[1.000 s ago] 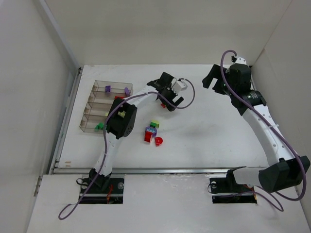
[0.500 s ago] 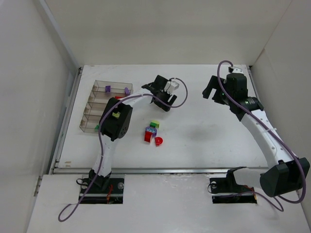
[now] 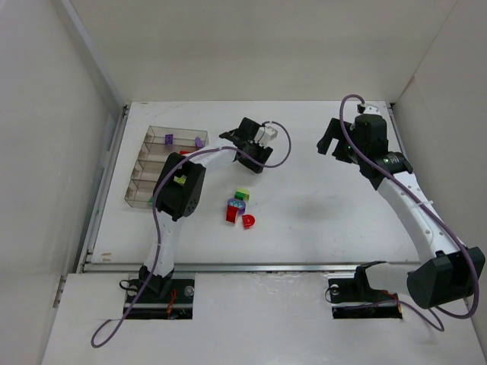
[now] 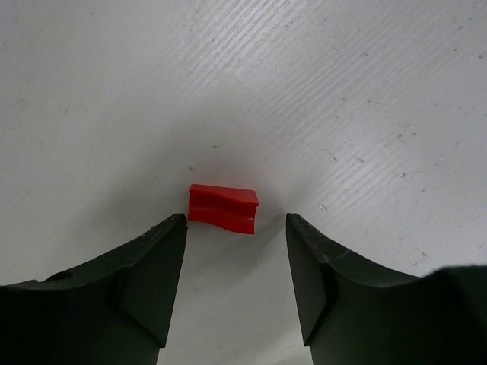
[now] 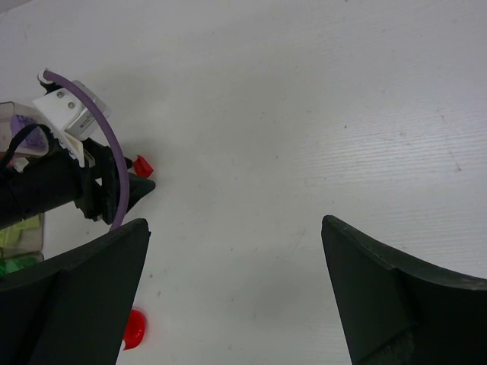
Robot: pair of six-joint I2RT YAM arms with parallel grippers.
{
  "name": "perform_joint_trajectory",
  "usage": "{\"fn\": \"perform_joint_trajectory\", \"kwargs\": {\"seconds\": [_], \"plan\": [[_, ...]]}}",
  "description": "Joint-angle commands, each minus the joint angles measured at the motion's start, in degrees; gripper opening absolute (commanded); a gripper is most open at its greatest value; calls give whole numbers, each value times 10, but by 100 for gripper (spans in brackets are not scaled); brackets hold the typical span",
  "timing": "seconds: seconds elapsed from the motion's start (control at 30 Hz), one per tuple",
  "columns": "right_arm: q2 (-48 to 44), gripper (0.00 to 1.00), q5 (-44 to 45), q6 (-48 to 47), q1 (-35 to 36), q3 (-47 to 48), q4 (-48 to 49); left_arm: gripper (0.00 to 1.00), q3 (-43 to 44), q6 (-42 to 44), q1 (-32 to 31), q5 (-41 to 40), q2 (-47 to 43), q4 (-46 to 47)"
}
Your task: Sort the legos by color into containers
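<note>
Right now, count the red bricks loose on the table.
3. One red brick between the left gripper's fingertips; a red block and a red arch in the middle pile. More may be hidden.

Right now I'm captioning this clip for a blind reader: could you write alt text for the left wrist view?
A small red plastic lego brick lies on the white table, at the mouth of the gap between the left pincer's two dark fingers. The fingers stand apart, one on each side.
</note>
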Motion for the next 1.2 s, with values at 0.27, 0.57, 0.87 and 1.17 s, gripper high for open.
{"fn": "perform_joint_trajectory", "kwargs": {"seconds": [0.27, 0.57, 0.87, 1.17], "plan": [[4, 100, -24, -1, 3, 14, 26, 32, 31, 10, -5, -2, 33, -59], [14, 100, -41, 11, 3, 20, 28, 1, 34, 27, -5, 10, 17, -71], [0, 100, -31, 17, 3, 14, 18, 0, 36, 58, -5, -2, -7, -73], [-66, 100, 21, 23, 3, -9, -18, 0, 70, 69, -5, -2, -33, -67]]}}
